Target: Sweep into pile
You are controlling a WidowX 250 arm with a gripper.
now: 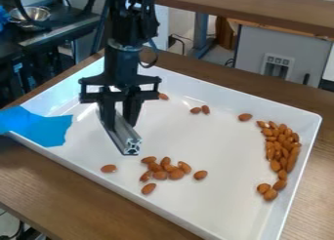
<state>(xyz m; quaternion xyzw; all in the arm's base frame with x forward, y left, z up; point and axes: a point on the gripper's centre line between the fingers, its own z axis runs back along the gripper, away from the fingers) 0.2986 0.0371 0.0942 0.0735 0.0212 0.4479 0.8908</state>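
My gripper (118,118) hangs over the left part of the white tray (215,203), shut on a silver metal bar (122,131) that slants down toward the tray's front. Just right of the bar's near end lies a loose cluster of almonds (168,169), with a single almond (109,169) to its left. A larger pile of almonds (283,146) lies along the tray's right side. Near the back are a few scattered almonds, among them one almond (244,117) toward the right and one almond (163,96) just right of the gripper.
Blue tape (40,127) covers part of the tray's left corner and rim. The tray's raised walls surround the work area on a brown wooden table (78,190). Behind stand another wooden table (261,10) and, at the back left, a metal bowl (29,15).
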